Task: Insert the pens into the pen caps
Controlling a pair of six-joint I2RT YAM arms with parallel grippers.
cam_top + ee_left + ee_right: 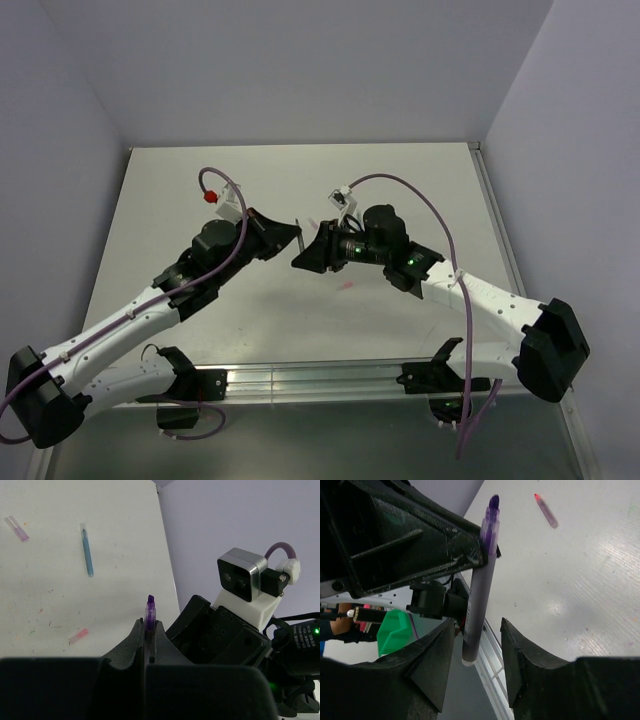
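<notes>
Nearest us, our right gripper [477, 626] stands parted astride the purple pen [479, 597], untouching; our left gripper [149, 627] clamps it near the tip, mid-air; seemingly a handover; next, we close squarely.

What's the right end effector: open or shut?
Open: right end effector has fingers flanking the pen, gaps both sides.

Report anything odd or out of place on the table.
The table carries small coloured flecks, likely stray ink, scattered near the pink cap. Nothing looks broken or spilled.
</notes>
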